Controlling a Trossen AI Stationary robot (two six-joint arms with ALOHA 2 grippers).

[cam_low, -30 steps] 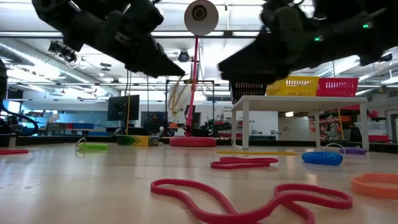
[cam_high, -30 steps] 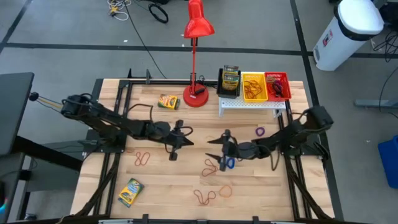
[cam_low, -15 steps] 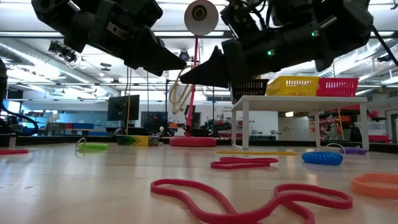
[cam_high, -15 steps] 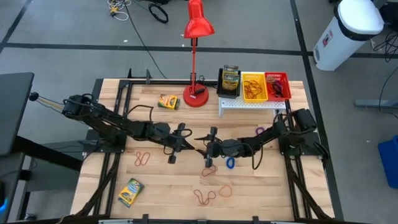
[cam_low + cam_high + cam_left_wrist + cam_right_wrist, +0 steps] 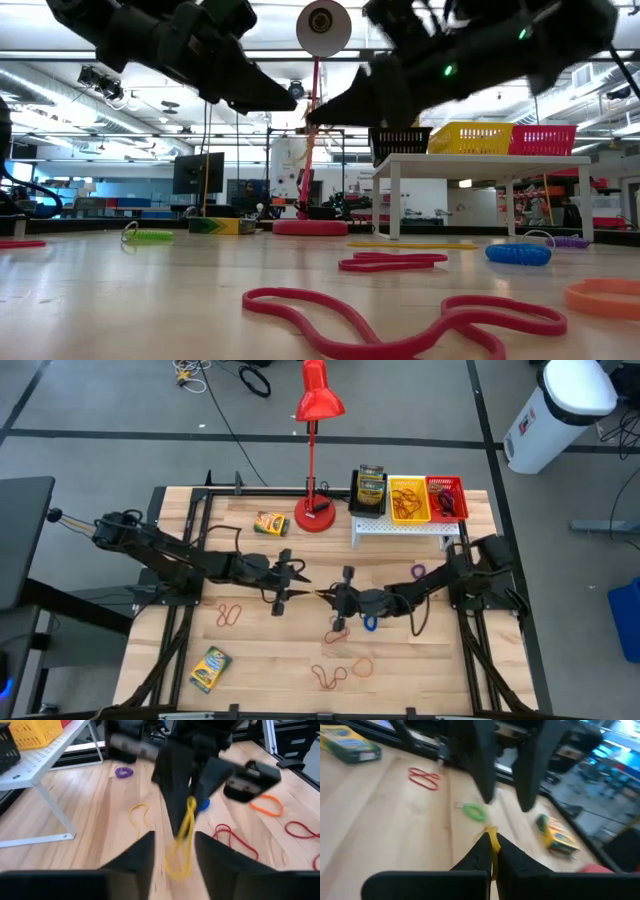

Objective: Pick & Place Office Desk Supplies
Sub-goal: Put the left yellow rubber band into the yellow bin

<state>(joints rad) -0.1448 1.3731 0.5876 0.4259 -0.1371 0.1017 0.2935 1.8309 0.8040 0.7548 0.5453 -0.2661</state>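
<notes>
One yellow rubber band (image 5: 184,836) now passes between my hands above the middle of the table. My right gripper (image 5: 491,843) has just pinched together on its upper end, while my left gripper (image 5: 173,851) has just spread its fingers apart and let go. I judge the handover done; next I carry it toward the yellow bin (image 5: 408,500) on the white shelf (image 5: 400,526).

no legible text, label, brand, number or sign in any view; print on the crayon boxes (image 5: 210,668) too small to read.
</notes>
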